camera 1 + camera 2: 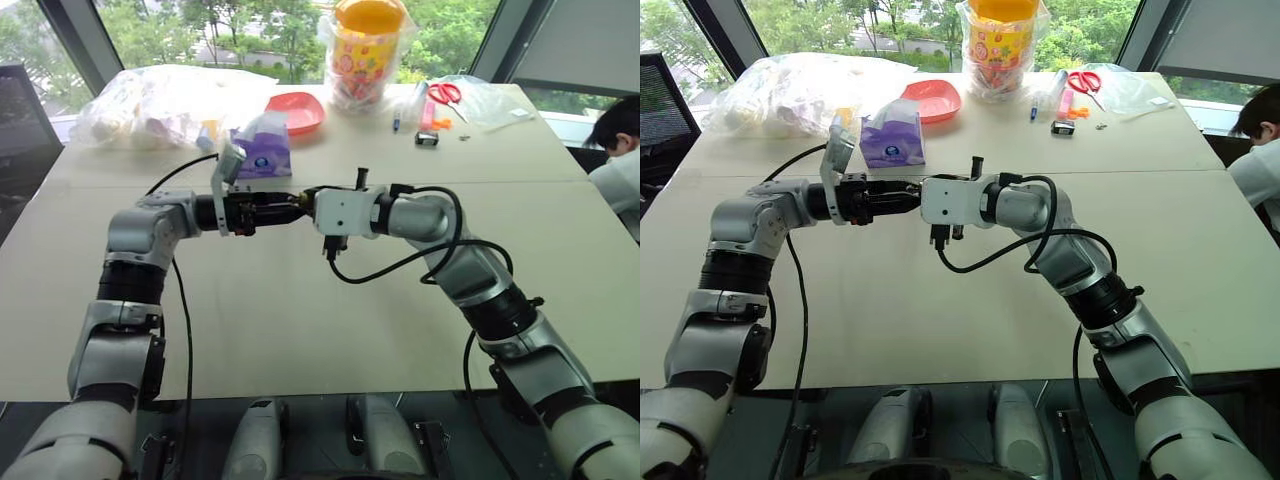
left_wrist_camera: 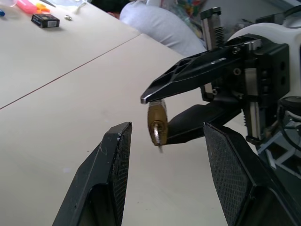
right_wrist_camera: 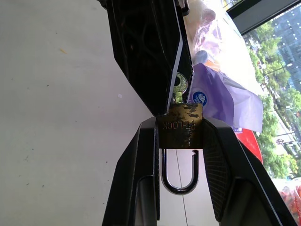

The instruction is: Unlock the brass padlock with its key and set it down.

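Note:
The brass padlock (image 3: 181,132) is clamped by its body between the fingers of my right gripper (image 3: 181,123), with its silvery shackle (image 3: 180,176) open and pointing back toward the wrist. A small key (image 2: 159,136) sticks out of the lock's keyhole end. My left gripper (image 2: 167,129) faces it from the opposite side. Its two fingers (image 2: 110,160) stand apart on either side of the key without touching it. Both grippers meet above the middle of the table (image 1: 300,203).
At the back of the beige table (image 1: 300,330) lie a purple tissue pack (image 1: 262,145), a red plate (image 1: 297,110), clear plastic bags (image 1: 150,105), a yellow jar in a bag (image 1: 365,50), scissors (image 1: 447,95) and a small black box (image 1: 427,138). A person (image 1: 620,150) sits at the right edge.

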You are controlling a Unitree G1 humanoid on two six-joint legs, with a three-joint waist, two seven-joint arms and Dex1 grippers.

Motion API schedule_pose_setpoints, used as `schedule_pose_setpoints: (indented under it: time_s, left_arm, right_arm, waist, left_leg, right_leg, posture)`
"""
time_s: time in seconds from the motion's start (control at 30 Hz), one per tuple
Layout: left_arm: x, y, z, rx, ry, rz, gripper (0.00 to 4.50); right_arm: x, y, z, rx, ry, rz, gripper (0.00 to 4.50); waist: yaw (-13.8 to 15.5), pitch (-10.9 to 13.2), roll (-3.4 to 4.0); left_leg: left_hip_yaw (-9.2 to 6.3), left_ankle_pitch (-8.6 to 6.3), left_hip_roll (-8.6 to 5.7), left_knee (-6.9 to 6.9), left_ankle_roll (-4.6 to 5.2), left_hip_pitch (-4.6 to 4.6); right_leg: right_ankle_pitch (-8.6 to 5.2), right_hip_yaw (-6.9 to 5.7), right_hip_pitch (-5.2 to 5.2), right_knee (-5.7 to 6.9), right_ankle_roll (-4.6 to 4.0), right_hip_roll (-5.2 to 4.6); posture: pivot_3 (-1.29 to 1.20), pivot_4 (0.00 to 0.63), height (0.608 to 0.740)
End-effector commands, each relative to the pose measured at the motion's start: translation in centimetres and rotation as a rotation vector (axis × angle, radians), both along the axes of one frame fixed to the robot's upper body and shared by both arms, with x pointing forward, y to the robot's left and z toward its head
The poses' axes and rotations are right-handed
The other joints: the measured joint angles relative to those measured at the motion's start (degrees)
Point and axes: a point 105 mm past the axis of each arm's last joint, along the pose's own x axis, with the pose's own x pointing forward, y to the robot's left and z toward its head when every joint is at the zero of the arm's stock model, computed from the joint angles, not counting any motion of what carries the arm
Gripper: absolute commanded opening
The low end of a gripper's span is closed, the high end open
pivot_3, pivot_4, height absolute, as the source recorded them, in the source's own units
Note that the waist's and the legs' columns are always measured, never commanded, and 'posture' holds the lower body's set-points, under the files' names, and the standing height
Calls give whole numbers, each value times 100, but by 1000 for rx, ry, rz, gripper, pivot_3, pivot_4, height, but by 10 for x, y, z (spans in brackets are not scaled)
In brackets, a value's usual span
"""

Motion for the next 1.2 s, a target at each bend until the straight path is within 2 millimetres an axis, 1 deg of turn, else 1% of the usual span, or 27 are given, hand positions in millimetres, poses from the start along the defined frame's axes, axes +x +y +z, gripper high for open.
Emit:
schedule_pose_setpoints:
  time_s: [0.03, 0.1, 0.13, 0.2, 0.3, 0.33, 0.47, 0.63, 0.67, 0.73, 0.83, 0.87, 0.97, 1.03, 1.07, 1.1, 1.13, 1.17, 1.2]
  left_arm:
    - [4, -5, 16, -16, -68, -1, 2476]
    - [5, -7, 18, -25, -71, -6, 2476]
    - [6, -8, 18, -25, -72, -9, 2236]
    - [6, -11, 18, -26, -72, -17, 1684]
    - [4, -15, 16, -26, -63, -37, 370]
    - [3, -15, 15, -23, -61, -45, 12]
    - [4, -15, 10, 1, -61, -39, 12]
    - [5, -12, 11, -2, -64, -28, 12]
    - [5, -11, 11, -2, -65, -26, 0]
    - [5, -10, 11, -2, -67, -23, 0]
    - [5, -9, 9, -1, -66, -19, 0]
    - [4, -8, 9, -1, -65, -19, 0]
    - [3, -3, 9, -3, -60, -13, 0]
    - [2, 1, 10, -17, -51, -13, 0]
    - [2, 2, 11, -28, -48, -13, 0]
    - [2, 3, 13, -42, -44, -12, 0]
    - [2, 4, 14, -59, -36, -18, 0]
    - [1, 4, 15, -74, -27, -22, 0]
    - [1, 4, 15, -86, -20, -24, 0]
  right_arm:
    - [-3, 3, 12, 22, -41, 16, 681]
    - [-3, 3, 12, 22, -41, 15, 681]
    - [-3, 3, 12, 23, -41, 14, 681]
    - [-4, 3, 12, 24, -41, 14, 681]
    - [-4, 4, 12, 26, -41, 13, 681]
    - [-4, 3, 12, 26, -41, 13, 681]
    - [-4, 3, 12, 29, -42, 6, 681]
    - [-2, 1, 11, 42, -27, -11, 681]
    - [-2, 0, 11, 51, -13, -16, 1711]
    - [-2, -2, 10, 52, 8, -19, 2567]
    - [0, -7, 10, 48, 8, -41, 4147]
    - [2, -10, 11, 50, 2, -61, 4458]
    - [3, -31, 9, 50, 40, -117, 4458]
    - [-3, -42, 12, 146, 123, -131, 3788]
    - [-10, -43, 14, 207, 186, -114, 3490]
    - [-16, -43, 16, 266, 241, -94, 2897]
    - [-23, -43, 17, 310, 285, -72, 2483]
    - [-27, -42, 17, 342, 325, -63, 1907]
    - [-33, -40, 17, 358, 359, -47, 1458]
  waist:
    - [6, 0, 0]
    - [13, 0, 0]
    - [18, 0, 0]
    - [15, 0, 0]
    - [12, 0, 0]
    - [11, 0, 0]
    - [10, 0, 0]
    - [10, 0, 0]
    - [10, 0, 0]
    - [10, 0, 0]
    - [12, 0, 0]
    - [14, 0, 0]
    - [27, 0, 0]
    - [30, 0, 0]
    - [27, 0, 0]
    - [26, 0, 0]
    - [23, 0, 0]
    - [11, 0, 0]
    - [1, 0, 0]
  left_leg:
    - [0, 0, 0, 0, 0, 0]
    - [0, 0, 0, 0, 0, 0]
    - [0, 0, 0, 0, 0, 0]
    - [0, 0, -1, 1, 0, -1]
    - [0, 0, -1, 0, 0, 0]
    - [0, 0, -1, 0, 0, 0]
    - [0, 0, -1, 0, 0, 0]
    - [0, 0, -1, 1, 0, 0]
    - [0, 0, -1, 0, 0, 0]
    - [0, 0, -1, 1, 0, 0]
    - [0, 0, -1, 1, 0, 0]
    - [0, 0, -1, 0, 0, 0]
    - [0, 0, -1, 0, 0, -1]
    - [-1, 0, -2, 0, 0, -1]
    - [-1, 0, -2, 0, 0, -1]
    - [-1, 0, -2, 0, 0, -1]
    - [-2, 0, -1, 0, 0, -1]
    - [-3, 0, 0, 0, 0, -1]
    - [-2, 0, 1, 0, 0, 1]
  right_leg:
    - [0, 0, 0, 0, 0, 0]
    - [0, 0, 0, 0, 0, 0]
    - [0, 0, 1, 0, 0, -1]
    - [0, 0, 1, -1, 0, -2]
    - [0, 0, 1, -1, 0, -1]
    - [0, 0, 1, -1, 0, -1]
    - [0, 0, 1, 0, 0, -1]
    - [0, 0, 1, 0, 0, -1]
    - [0, 0, 1, 0, 0, -1]
    - [0, 0, 1, 0, 0, -1]
    - [0, 0, 1, 0, 0, -1]
    - [0, 0, 1, 0, 0, -1]
    - [0, 0, 1, -1, 0, -2]
    - [0, 0, 2, -2, 0, -2]
    - [0, 0, 3, -3, 0, -3]
    - [0, 0, 3, -3, 0, -2]
    - [0, 0, 3, -2, 0, -2]
    - [0, -1, 2, -2, 0, -2]
    - [0, 0, 3, 0, 0, -1]
  posture:
    - [0, 150, 740]
    - [0, 150, 740]
    - [0, 150, 740]
    - [0, 150, 740]
    - [0, 150, 740]
    - [0, 150, 740]
    - [0, 150, 740]
    - [0, 150, 740]
    - [0, 150, 740]
    - [0, 150, 740]
    - [0, 150, 740]
    - [0, 150, 740]
    - [0, 150, 740]
    - [0, 150, 740]
    - [0, 150, 740]
    - [0, 150, 740]
    - [0, 150, 740]
    - [0, 150, 740]
    - [0, 150, 740]
